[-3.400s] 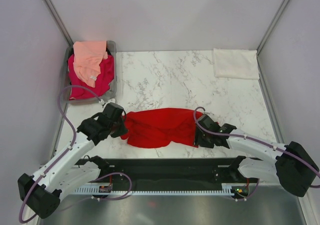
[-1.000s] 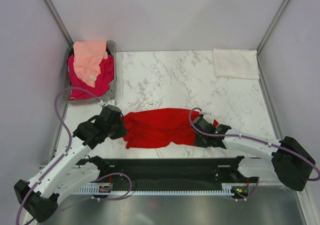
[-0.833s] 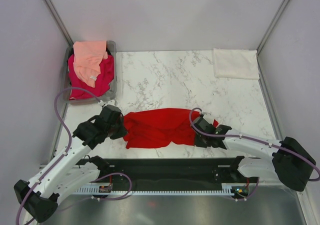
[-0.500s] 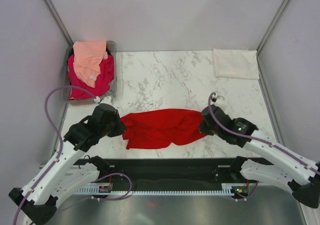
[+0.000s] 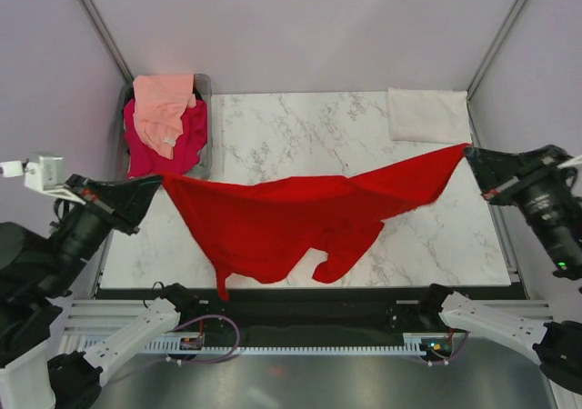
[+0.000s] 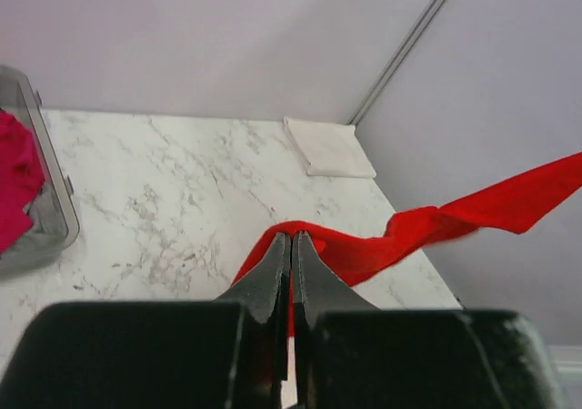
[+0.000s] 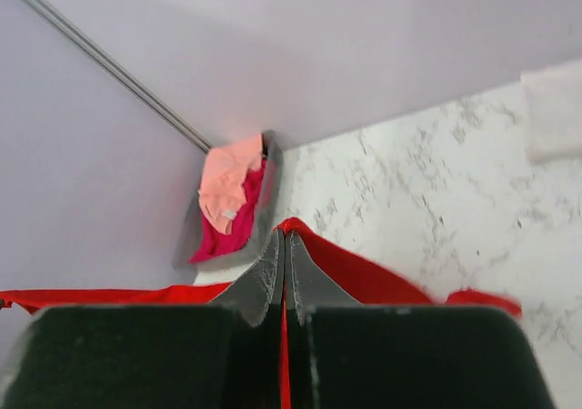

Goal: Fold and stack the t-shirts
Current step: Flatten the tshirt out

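A bright red t-shirt (image 5: 282,223) hangs stretched in the air above the marble table (image 5: 300,127), sagging in the middle. My left gripper (image 5: 156,182) is shut on its left end, raised high at the left. My right gripper (image 5: 469,152) is shut on its right end, raised at the right. In the left wrist view the red t-shirt (image 6: 409,232) runs from the shut left gripper (image 6: 292,236) off to the right. In the right wrist view the right gripper (image 7: 284,234) pinches red cloth (image 7: 364,277). A folded cream-white t-shirt (image 5: 427,115) lies at the back right.
A grey bin (image 5: 206,91) at the back left holds a magenta-pink t-shirt (image 5: 177,141) with a peach one (image 5: 162,104) on top. Grey walls enclose the table on three sides. A black rail (image 5: 300,304) runs along the near edge.
Both arms have lifted and spread apart, raising the red t-shirt off the table and stretching it wide. The right gripper closed on the cloth before lifting.
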`<state>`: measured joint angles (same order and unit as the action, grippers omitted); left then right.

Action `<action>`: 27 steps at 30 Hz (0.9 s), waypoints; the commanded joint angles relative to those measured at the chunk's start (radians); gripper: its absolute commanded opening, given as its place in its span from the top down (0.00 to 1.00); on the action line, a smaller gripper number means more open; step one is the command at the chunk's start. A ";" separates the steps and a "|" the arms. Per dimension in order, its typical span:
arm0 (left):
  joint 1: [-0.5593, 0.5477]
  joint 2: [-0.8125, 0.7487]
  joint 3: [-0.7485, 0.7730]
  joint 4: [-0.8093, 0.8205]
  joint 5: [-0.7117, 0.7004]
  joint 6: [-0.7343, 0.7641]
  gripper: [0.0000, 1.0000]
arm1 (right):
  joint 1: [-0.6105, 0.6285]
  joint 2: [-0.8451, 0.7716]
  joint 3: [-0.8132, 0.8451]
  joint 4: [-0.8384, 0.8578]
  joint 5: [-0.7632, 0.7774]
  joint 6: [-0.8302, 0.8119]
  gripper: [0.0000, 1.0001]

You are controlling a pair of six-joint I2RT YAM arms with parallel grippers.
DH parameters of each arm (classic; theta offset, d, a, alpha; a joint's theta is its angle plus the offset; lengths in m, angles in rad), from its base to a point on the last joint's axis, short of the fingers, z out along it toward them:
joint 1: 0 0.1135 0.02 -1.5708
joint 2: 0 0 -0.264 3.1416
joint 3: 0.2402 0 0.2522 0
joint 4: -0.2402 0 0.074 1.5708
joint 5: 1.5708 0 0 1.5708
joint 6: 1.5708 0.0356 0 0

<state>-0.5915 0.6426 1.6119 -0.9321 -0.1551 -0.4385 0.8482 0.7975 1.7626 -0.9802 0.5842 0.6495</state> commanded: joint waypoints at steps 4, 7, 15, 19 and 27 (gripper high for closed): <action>-0.002 -0.044 0.123 0.117 0.084 0.150 0.98 | 0.002 -0.102 0.152 0.113 -0.096 -0.229 1.00; -0.002 -0.055 0.172 0.162 0.187 0.185 0.98 | -0.005 -0.118 0.205 0.167 -0.179 -0.301 1.00; -0.002 0.023 0.374 0.200 0.270 0.307 0.98 | -0.061 0.055 0.596 0.127 -0.264 -0.444 1.00; -0.002 0.090 0.379 0.256 0.188 0.320 0.98 | -0.043 0.120 0.635 0.210 -0.124 -0.522 1.00; -0.002 0.307 0.257 0.303 -0.098 0.327 0.98 | 0.055 0.388 0.486 0.288 0.385 -0.709 1.00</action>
<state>-0.5915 0.8112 1.9293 -0.6533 -0.0750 -0.1730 0.8722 1.0050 2.3188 -0.7086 0.6685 0.0719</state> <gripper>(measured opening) 0.026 0.007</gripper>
